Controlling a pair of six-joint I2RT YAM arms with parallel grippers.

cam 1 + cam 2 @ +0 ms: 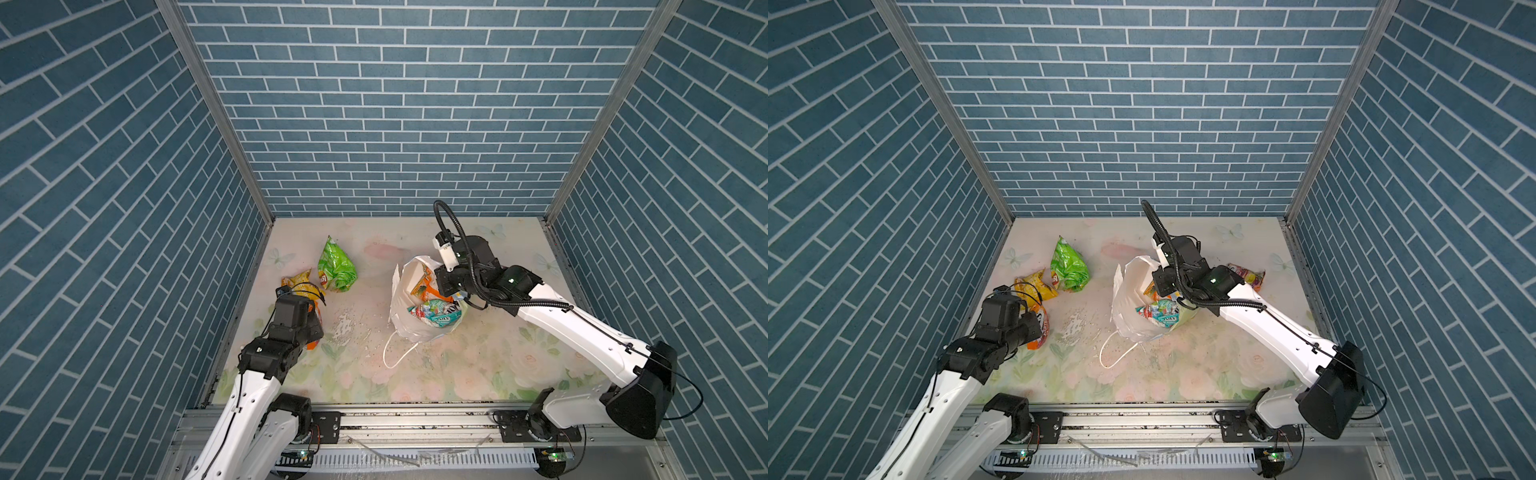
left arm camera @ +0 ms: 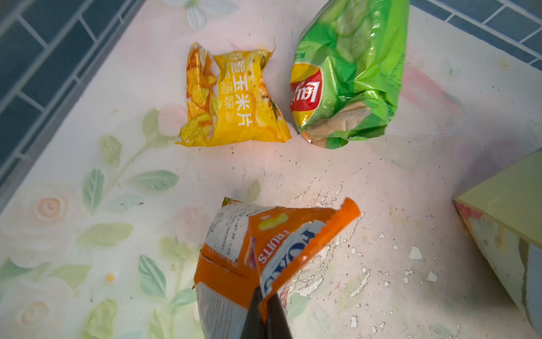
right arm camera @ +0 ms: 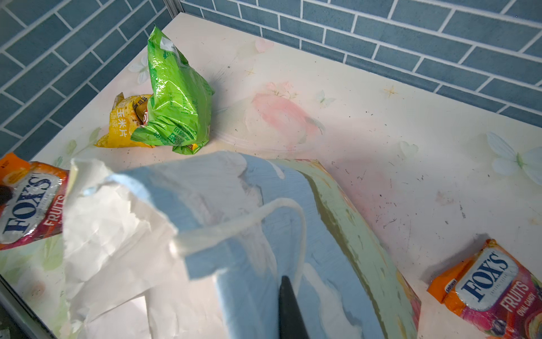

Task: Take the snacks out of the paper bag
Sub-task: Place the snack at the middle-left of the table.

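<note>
My left pincer (image 2: 265, 302) is clenched on an orange FOX'S FRUITS pack (image 2: 264, 249) over the floral table (image 2: 381, 182), my right pincer (image 3: 289, 305) clenched on the wall of the paper bag (image 3: 234, 205), which holds teal packets (image 1: 436, 316), while the green Lay's bag (image 2: 352, 73) and a yellow packet (image 2: 231, 97) lie out near blue brick-pattern walls (image 1: 374, 104).

top views: high, front, looking down | wrists: close, low | all share green chip bag (image 1: 337, 269)
</note>
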